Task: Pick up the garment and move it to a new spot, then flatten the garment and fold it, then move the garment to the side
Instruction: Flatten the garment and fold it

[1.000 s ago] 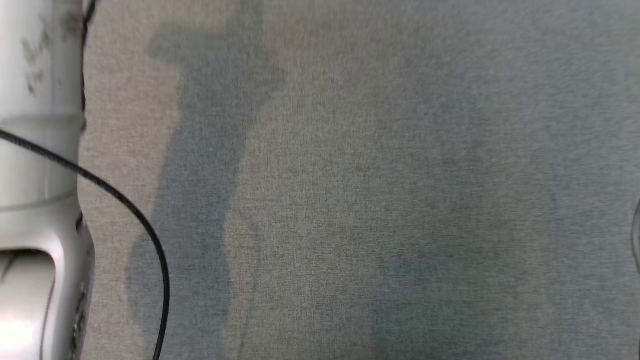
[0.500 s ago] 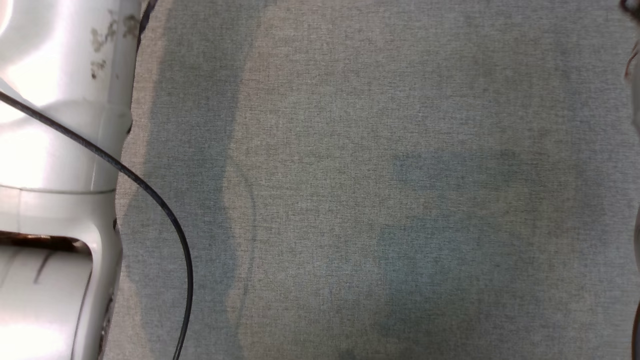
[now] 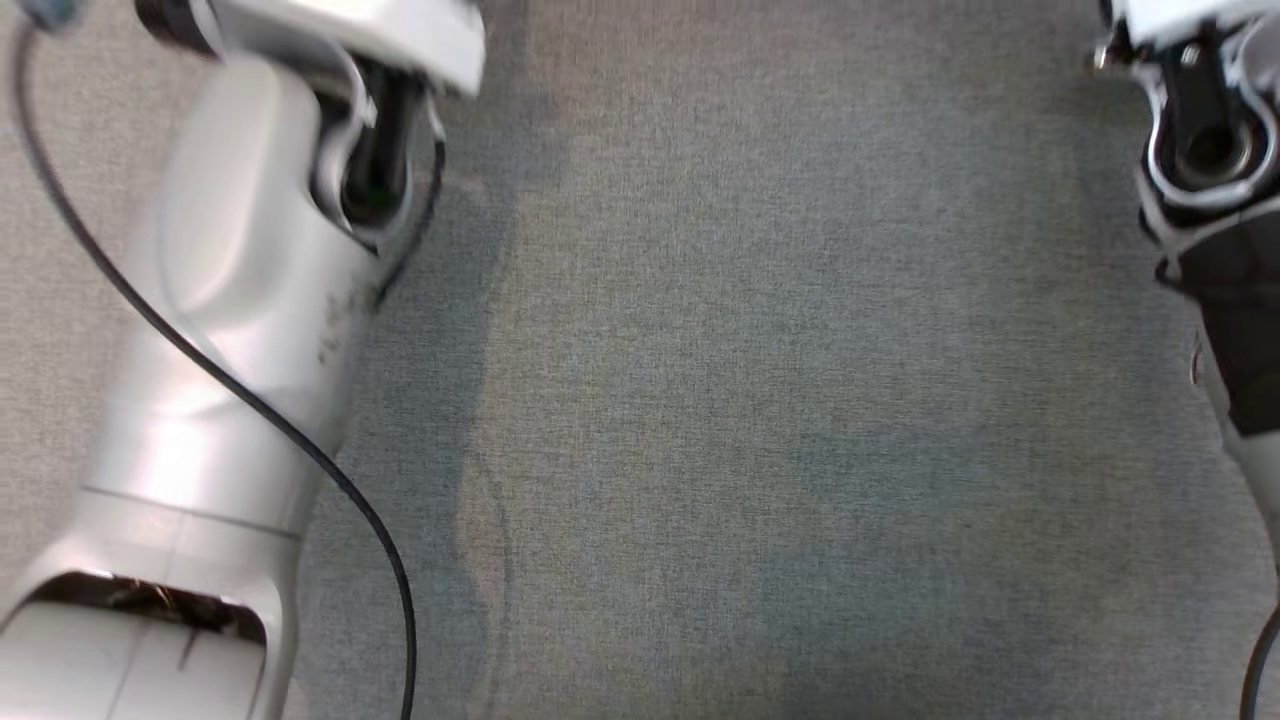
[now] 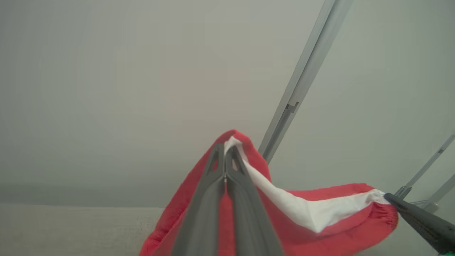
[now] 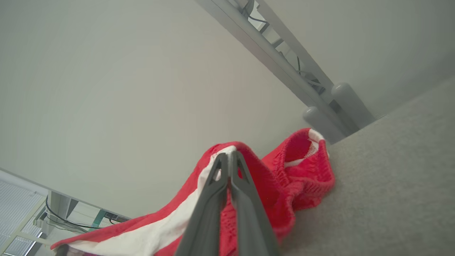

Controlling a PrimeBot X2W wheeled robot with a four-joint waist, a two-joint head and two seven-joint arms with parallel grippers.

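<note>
**Desk** (image 3: 760,400): grey woven top, seen under both arms in the head view. In the right wrist view it lies just beside and below that gripper's fingers.

**Arms:** the left forearm (image 3: 230,330) and right forearm (image 3: 1230,320) are held well apart, raised over the desk.

**Garment** (image 4: 320,209): red with a white band, strung from one gripper to the other and sagging between them. A bunched elastic part hangs just beyond the right gripper, close to the desk.

**Left gripper** (image 4: 225,156): closed on a fold of the garment, with the cloth draped over the fingertips.

**Right gripper** (image 5: 229,156): closed likewise, with the cloth pinched at the very tips.

**Risks, as judged:**
- Both bites are taken near the fingertips. If the arms are spread further or swung fast, one end could be pulled out. The garment would then drop in a heap and flattening would be made harder.
- More than one layer may be caught in each grip, though this cannot be told from the views. If so, the garment would not open flat when laid down.
- The bunched part near the right gripper would likely meet the desk first on lowering and could be rolled under.
- The cable (image 3: 200,360) loops loose beside the left forearm. Cloth could be snagged on it as that arm is lowered.
</note>
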